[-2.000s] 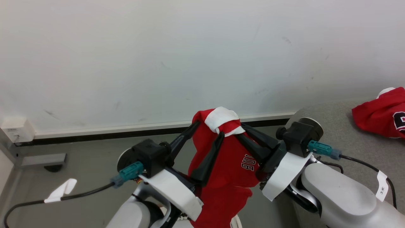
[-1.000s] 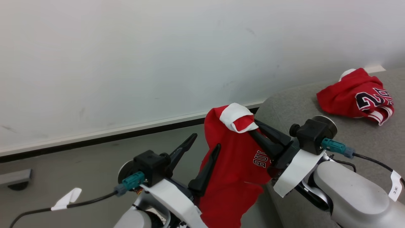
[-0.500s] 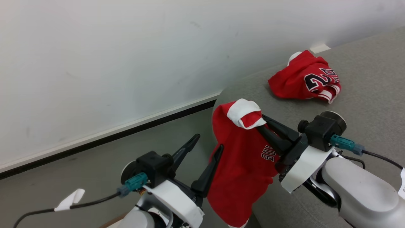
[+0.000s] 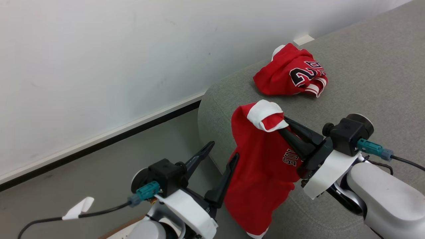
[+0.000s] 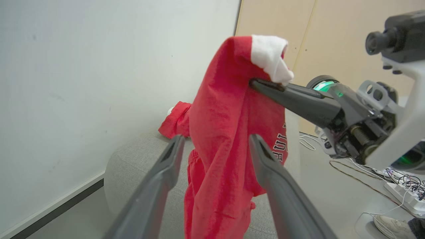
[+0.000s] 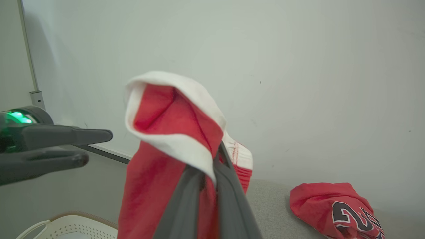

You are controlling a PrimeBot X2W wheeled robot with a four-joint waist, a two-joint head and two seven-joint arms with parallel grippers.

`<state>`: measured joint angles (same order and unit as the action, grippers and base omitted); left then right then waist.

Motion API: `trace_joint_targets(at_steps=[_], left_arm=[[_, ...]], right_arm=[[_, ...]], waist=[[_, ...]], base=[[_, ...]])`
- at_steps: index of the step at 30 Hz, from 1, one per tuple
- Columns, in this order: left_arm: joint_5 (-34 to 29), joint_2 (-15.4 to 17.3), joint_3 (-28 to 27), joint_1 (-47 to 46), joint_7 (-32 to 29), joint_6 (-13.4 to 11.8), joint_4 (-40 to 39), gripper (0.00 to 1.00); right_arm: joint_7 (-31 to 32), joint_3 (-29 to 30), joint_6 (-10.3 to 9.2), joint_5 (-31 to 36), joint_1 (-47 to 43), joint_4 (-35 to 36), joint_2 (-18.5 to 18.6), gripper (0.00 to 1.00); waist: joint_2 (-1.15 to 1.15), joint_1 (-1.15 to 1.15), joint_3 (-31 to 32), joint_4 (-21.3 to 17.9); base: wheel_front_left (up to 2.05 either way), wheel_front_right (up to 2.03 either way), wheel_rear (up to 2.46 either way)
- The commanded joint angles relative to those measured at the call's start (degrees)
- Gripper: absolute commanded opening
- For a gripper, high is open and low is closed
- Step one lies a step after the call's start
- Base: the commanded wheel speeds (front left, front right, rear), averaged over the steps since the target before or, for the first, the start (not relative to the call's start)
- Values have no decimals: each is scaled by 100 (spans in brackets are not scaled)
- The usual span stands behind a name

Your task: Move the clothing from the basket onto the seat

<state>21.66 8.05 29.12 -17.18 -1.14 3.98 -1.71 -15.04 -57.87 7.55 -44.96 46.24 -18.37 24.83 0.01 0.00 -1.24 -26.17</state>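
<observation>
While the right gripper point(image 4: 282, 127) has its fingers pinched shut on the white-trimmed fold of a red garment point(image 4: 262, 169), the cloth hangs straight down from them, long axis vertical, by the rounded edge of the grey seat point(image 4: 365, 59). The left gripper point(image 4: 223, 150), fingers wide apart and empty, stands just beside the cloth. The seat top, bearing a numbered jersey point(image 4: 289, 76), lies ahead and rightward, nearer the right arm.

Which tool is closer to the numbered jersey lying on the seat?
Right. The right tool, shut on a hanging garment, is over the seat near the numbered jersey; the left tool, open, is farther back, off the seat's edge.
</observation>
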Motion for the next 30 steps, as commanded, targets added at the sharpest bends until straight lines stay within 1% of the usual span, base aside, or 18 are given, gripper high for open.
trace_joint_targets(at_steps=[1,7,9,11,15,19,25,30], left_arm=[[34,25,12,-29,36,-7,20,100],[-4,65,76,-99,-22,6,-41,100],[-36,77,103,-129,-61,12,-66,100],[-95,104,139,-226,-120,14,-125,100],[-234,183,178,-514,-274,38,-311,100],[-325,254,228,-913,-370,110,-494,100],[-411,297,270,-1514,-331,196,-709,100],[-384,324,137,-1788,-245,182,-858,100]], right_arm=[[-20,39,-13,-12,-9,34,8,0],[-20,288,-14,76,-73,24,-8,0],[-20,432,-14,148,-88,-15,-17,0],[-20,695,-14,242,-22,-60,-13,0],[-19,1585,-14,610,182,-59,-79,0],[-20,2563,-14,1072,537,-123,49,0],[-20,4157,-13,1479,1268,-402,512,0],[-6,5345,-13,1643,2029,-930,826,0]], waist=[[-1,0,-37,-17],[-1,0,-208,16],[-1,0,-305,65],[-1,0,-525,145],[-1,0,-1191,372],[-1,0,-1937,694],[-1,0,-2939,1194],[-1,0,-3552,1411]], base=[[0,0,0],[0,0,0],[0,0,0],[0,0,0],[0,0,0],[0,0,0],[0,0,0],[0,0,0]])
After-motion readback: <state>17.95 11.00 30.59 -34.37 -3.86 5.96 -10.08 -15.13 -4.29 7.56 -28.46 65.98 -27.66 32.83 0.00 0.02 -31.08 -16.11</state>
